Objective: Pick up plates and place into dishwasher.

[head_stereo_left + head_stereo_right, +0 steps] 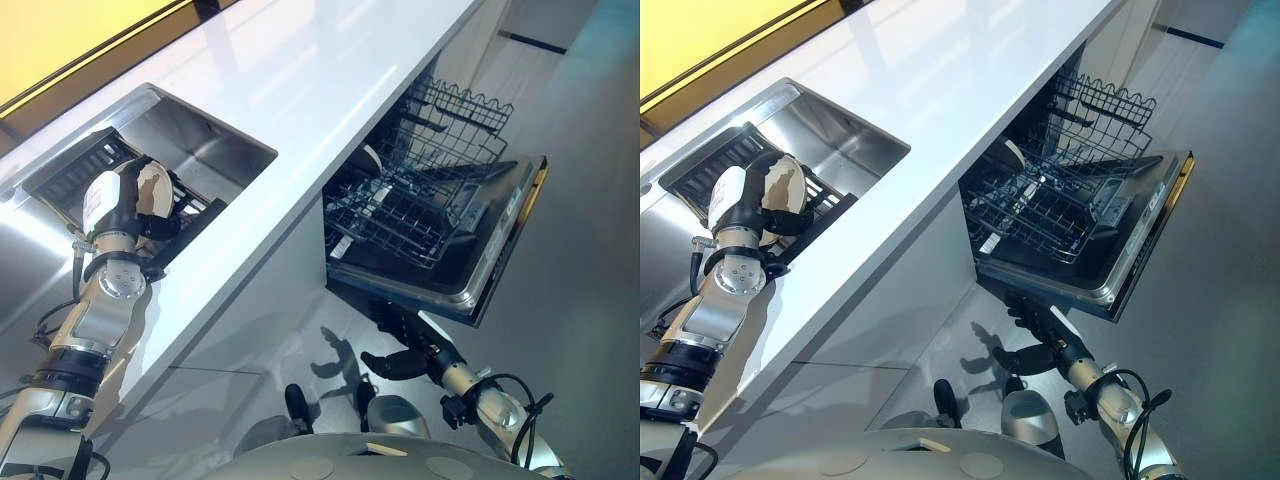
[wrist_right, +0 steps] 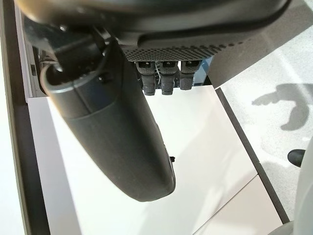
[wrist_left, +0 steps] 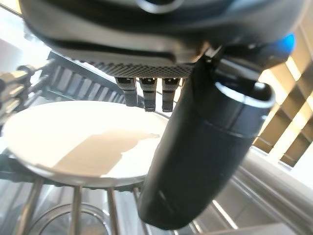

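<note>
Robot's left hand is open at a white plate at the sink rack; the dishwasher stands open to its right.

The left hand (image 1: 118, 205) has thumb and fingers open at the rim of the plate (image 1: 155, 188), which seems to rest on the dark rack (image 1: 80, 170) in the sink (image 1: 215, 150), though contact is hard to judge. Grasping, carrying and loading remain. The dishwasher's lower basket (image 1: 400, 215) is pulled out over the open door (image 1: 500, 255); one pale dish may already stand inside. The plate must clear the sink wall and the white counter's (image 1: 330, 80) edge. The right hand (image 1: 395, 340) hangs released below the door, over open floor.
</note>
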`<state>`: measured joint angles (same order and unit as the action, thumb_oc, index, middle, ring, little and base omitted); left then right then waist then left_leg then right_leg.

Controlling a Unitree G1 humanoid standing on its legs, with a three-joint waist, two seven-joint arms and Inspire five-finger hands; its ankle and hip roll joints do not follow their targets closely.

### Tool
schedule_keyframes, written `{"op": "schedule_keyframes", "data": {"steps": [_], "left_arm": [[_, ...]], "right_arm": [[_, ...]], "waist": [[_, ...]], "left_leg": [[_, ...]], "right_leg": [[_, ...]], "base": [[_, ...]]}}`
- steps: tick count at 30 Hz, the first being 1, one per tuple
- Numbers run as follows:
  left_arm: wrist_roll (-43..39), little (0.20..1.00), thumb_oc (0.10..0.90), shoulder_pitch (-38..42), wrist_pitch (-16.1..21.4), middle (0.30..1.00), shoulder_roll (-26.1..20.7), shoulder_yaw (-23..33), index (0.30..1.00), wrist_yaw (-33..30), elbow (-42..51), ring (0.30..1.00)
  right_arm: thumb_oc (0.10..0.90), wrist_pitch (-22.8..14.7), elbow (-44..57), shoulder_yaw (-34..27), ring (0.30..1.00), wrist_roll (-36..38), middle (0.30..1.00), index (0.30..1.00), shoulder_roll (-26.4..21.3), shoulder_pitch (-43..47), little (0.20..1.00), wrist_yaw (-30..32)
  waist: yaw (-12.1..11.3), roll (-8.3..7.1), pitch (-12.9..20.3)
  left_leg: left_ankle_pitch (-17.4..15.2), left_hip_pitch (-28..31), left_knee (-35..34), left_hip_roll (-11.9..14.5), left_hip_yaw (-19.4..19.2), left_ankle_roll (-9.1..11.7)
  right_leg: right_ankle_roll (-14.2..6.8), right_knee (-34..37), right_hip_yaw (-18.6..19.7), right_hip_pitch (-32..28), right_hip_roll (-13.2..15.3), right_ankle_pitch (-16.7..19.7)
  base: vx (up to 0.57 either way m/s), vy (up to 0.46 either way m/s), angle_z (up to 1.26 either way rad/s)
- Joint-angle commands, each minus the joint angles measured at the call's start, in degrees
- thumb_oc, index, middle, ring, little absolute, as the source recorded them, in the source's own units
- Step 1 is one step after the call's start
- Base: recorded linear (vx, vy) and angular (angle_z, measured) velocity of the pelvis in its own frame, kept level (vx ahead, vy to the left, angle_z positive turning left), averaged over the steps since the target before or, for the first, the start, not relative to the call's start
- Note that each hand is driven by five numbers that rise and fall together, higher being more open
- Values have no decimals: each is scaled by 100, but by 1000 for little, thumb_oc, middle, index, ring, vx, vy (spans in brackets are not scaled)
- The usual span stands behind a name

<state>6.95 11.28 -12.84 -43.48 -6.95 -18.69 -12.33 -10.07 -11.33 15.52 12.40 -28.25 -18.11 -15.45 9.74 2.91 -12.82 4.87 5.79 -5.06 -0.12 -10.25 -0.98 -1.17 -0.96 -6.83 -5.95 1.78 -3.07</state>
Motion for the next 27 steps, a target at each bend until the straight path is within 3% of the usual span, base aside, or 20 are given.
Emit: {"op": "schedule_keyframes", "data": {"steps": [1,14,27], "left_arm": [[404,900,800,357,66,900,-347,-124,900,-8,-207,900],[-5,900,800,36,-223,900,234,-247,900,132,-300,900],[133,900,800,-137,-296,900,660,-323,900,-1083,-1218,900]], "right_arm": [[800,-515,696,-82,900,286,900,900,-128,131,900,-74],[800,-498,726,-76,900,333,900,900,-135,193,900,-99],[800,-575,561,-36,900,402,900,900,-146,247,900,-79]], "waist": [[46,-42,182],[-21,-68,49],[-64,-169,44]], "left_leg": [[-1132,103,541,-419,5,-161],[-1146,19,688,-400,64,-155],[-1086,-16,690,-375,105,-87]], "right_leg": [[-500,-765,26,494,-156,-497],[-441,-819,-41,488,-160,-553],[-384,-672,-97,380,-199,-517]], "base": [[0,0,0],[-5,-4,1],[-6,-14,2]]}}
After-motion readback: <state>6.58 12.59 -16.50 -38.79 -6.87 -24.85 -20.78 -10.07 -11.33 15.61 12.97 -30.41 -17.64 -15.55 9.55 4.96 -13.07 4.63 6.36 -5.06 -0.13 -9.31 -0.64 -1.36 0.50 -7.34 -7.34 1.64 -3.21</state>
